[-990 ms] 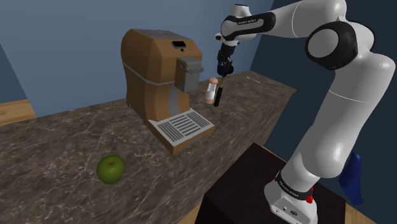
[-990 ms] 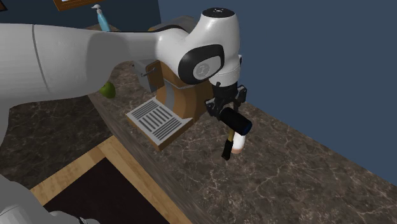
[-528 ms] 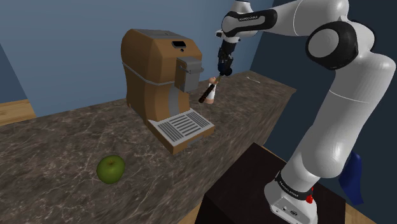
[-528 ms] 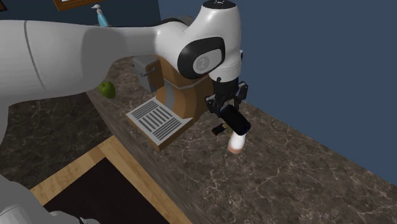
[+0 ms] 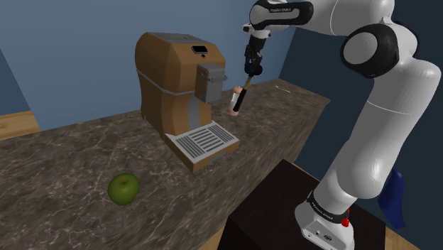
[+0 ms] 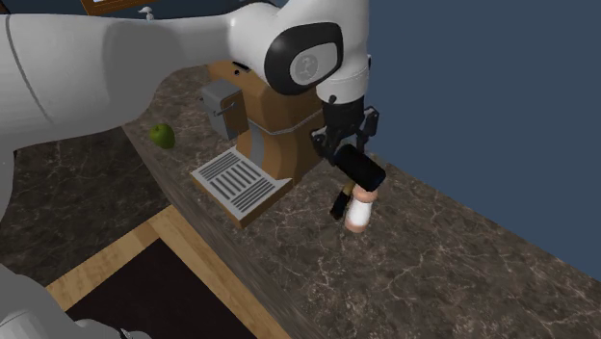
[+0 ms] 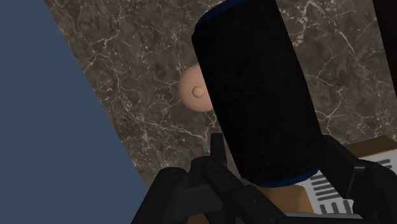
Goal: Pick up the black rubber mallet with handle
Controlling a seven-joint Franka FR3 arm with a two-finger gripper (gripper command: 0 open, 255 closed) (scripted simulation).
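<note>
Mallet (image 6: 362, 171): we see the tool (image 6: 344, 146) clamped on its black head, handle hanging above the surface (image 6: 443, 260), near a small bottle (image 6: 359, 216).

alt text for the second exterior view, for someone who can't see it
A white robot arm's black gripper holds a black mallet by its head above a dark veined counter, with the handle hanging down near a small pale bottle. Behind stand a brown coffee machine and a green apple.
</note>
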